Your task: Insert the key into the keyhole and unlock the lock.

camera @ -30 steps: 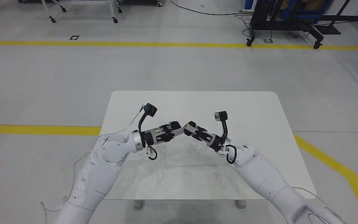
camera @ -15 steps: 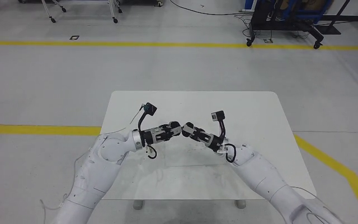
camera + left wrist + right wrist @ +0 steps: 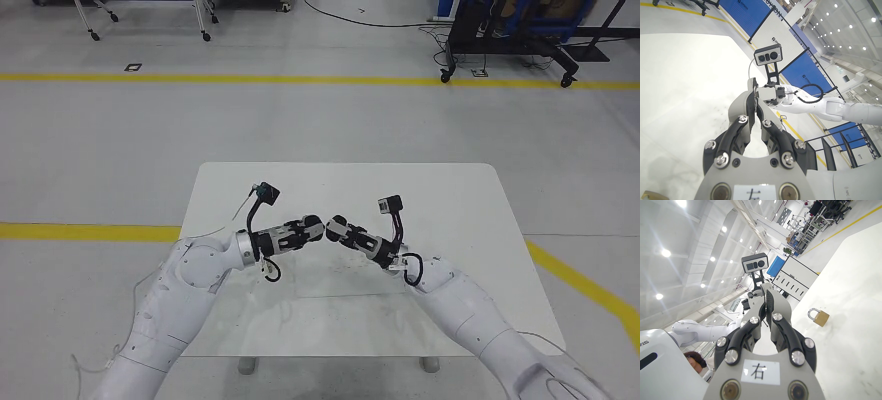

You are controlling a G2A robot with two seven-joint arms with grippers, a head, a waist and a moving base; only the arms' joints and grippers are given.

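A brass padlock (image 3: 821, 317) with a silver shackle lies flat on the white table (image 3: 450, 200). Both grippers meet tip to tip above the middle of the table. My left gripper (image 3: 754, 98) (image 3: 316, 226) is shut on a thin metal key (image 3: 754, 91), which is mostly hidden between the black pads. My right gripper (image 3: 766, 294) (image 3: 333, 223) faces it from the other side. Its fingers are closed on the same key, right at the left gripper's fingertips (image 3: 748, 100). The padlock rests apart from both grippers, below and to the side of them.
A brass-coloured corner (image 3: 651, 195) shows on the table close under my left wrist. Bare white tabletop (image 3: 300, 320) stretches around the arms, and its edges are far from both grippers.
The right gripper has crept a little toward the left one, so the two sets of fingertips now touch. The left arm has barely moved.
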